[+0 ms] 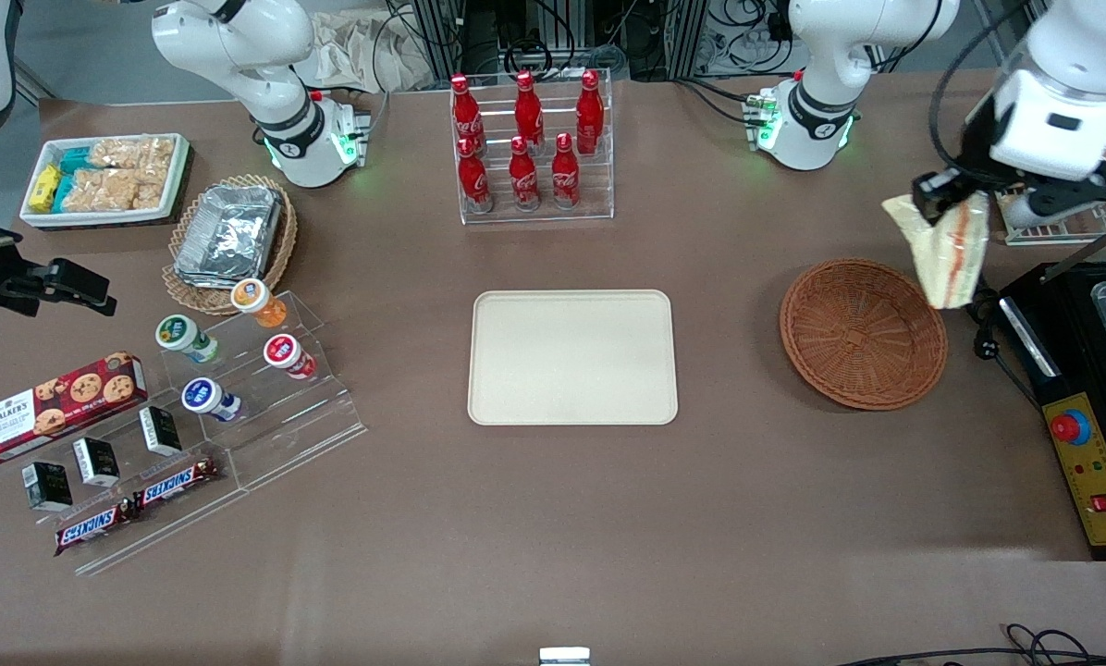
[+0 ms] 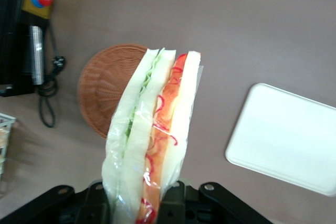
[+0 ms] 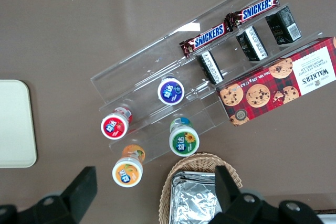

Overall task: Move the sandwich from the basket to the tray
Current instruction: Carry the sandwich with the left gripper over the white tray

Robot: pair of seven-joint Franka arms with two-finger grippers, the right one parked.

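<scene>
White bread with a red and green filling identifies the sandwich (image 1: 949, 252), which is held clamped between the fingers of the gripper (image 1: 943, 196) at the upper right of the front view. The sandwich is suspended in the air above the table (image 1: 553, 536), over the rim of the empty wicker basket (image 1: 863, 333). The beige tray (image 1: 572, 357) is located at the frame centre, well apart from the basket.
</scene>
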